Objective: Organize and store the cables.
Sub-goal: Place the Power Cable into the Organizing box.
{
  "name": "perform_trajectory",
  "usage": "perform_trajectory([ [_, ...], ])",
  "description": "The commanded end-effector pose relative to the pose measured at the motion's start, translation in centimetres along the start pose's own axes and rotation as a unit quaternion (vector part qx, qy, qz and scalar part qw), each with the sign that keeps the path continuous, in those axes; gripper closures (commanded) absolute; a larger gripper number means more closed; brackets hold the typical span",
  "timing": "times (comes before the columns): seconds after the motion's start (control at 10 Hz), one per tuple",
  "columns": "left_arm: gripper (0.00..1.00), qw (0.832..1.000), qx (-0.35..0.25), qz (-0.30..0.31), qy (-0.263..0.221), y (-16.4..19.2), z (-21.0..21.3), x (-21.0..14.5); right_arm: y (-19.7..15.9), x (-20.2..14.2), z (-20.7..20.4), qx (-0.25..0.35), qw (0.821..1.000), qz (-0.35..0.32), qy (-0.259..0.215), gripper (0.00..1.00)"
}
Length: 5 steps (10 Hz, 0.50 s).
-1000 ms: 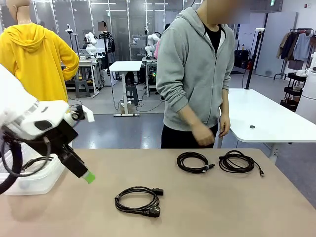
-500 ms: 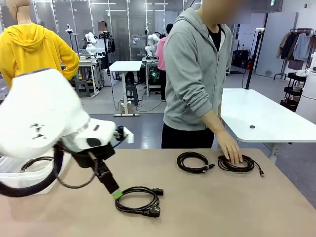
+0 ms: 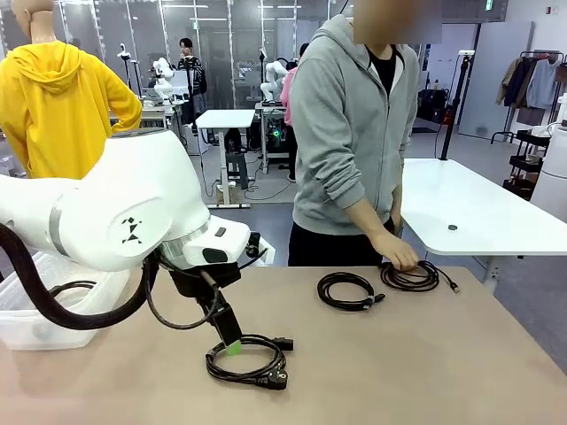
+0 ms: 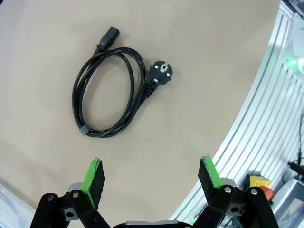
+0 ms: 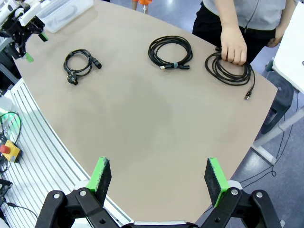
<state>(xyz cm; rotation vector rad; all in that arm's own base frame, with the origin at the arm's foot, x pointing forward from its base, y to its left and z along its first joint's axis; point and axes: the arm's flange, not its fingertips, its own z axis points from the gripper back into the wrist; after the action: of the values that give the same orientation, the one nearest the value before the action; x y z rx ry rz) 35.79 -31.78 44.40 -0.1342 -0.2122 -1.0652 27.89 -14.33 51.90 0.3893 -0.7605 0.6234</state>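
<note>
Three black coiled cables lie on the tan table. The power cable [image 3: 251, 370] with a chunky plug [image 4: 161, 71] lies near the front. My left gripper [image 3: 232, 346] hangs open just over that coil's left edge. In the left wrist view the coil lies ahead of the open gripper [image 4: 152, 173], untouched. A second coil [image 3: 345, 305] lies mid-table, also seen from the right wrist [image 5: 175, 65]. At the far right, a person's hand [image 3: 403, 257] grips the third coil [image 3: 418, 285]. My right gripper [image 5: 159, 178] is open, high above the near table edge.
A clear plastic bin [image 3: 35, 329] stands at the table's left edge behind my left arm, with a dark cord showing through its wall. The person stands at the far side. A ribbed metal rail [image 4: 266, 123] borders the table's near edge.
My left arm swung right from the bin to the power cable, gripper still open. The person's hand reached the far right coil and drew it slightly left and towards them.
</note>
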Motion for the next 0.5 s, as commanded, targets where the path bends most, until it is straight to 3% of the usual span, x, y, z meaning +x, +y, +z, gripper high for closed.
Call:
perform_trajectory([
  [0.0,0.00,1.000,0.011,0.024,0.007,0.3,0.9,-0.2,-0.1,-0.1,0.1,0.005,1.000,0.007,-0.003,0.00],
  [0.2,0.00,0.998,-0.001,0.064,0.005,1.2,1.1,-1.1,-0.1,-0.1,0.1,0.005,1.000,0.007,-0.003,0.00],
  [0.4,0.00,0.986,0.063,0.153,0.022,2.4,-0.2,-0.6,-0.1,-0.1,0.1,0.005,1.000,0.007,-0.003,0.00],
])
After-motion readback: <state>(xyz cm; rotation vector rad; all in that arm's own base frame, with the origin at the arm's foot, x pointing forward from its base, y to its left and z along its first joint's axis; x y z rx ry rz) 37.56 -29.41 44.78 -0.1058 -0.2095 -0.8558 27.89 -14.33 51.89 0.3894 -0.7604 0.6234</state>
